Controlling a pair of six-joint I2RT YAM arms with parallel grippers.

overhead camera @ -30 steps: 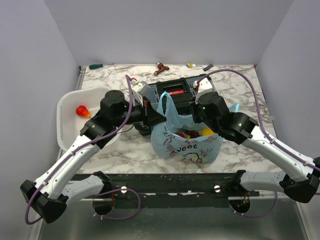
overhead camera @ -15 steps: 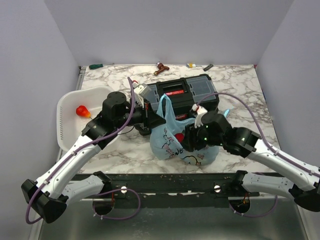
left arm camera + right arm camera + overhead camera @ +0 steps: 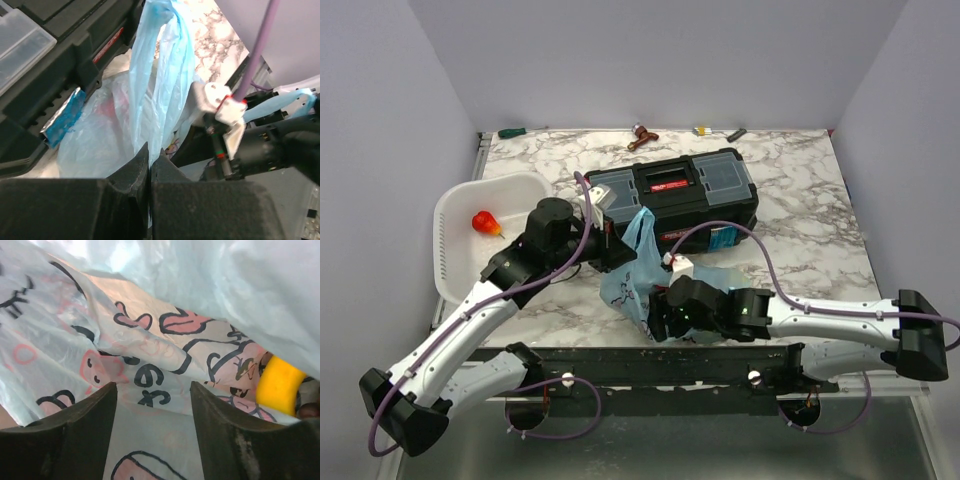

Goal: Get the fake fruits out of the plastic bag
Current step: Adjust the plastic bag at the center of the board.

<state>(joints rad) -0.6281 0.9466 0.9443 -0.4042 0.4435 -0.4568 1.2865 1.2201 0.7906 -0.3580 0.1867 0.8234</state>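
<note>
The light-blue plastic bag with its pink-and-white print stands in front of the black toolbox. My left gripper is shut on a bag handle and holds it up; in the left wrist view the handle rises from the closed jaws. My right gripper is low at the bag's near side, open, with the printed film lying between its fingers. A yellow fruit shows at the right under a fold. A faint red shape shows through the film. The other fruits are hidden.
A white slotted basket at the left holds a small red pear-shaped fruit. A green-handled screwdriver and small tools lie along the back edge. The table's near edge is just below the bag.
My right arm has swung from behind the bag down to its near side, low at the table edge. The bag has shifted left and towards me. My left gripper kept hold of the handle.
</note>
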